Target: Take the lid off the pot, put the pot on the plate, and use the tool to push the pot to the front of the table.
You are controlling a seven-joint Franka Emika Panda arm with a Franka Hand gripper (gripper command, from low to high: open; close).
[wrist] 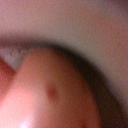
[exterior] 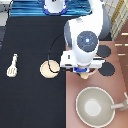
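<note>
Seeing gripper [exterior: 82, 70] holding the pot [exterior: 89, 76] up over the stove's edge, the plate [exterior: 49, 69] just beside; a skewed grip could tip the pot.

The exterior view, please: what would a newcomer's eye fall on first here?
First, the white arm with its gripper raised over the stove's edge, hiding the pot except for a pinkish sliver. Next, the large grey sink at the exterior view's bottom right. On the black table, the cream plate lies just left of the gripper, and the tool further left.
</note>
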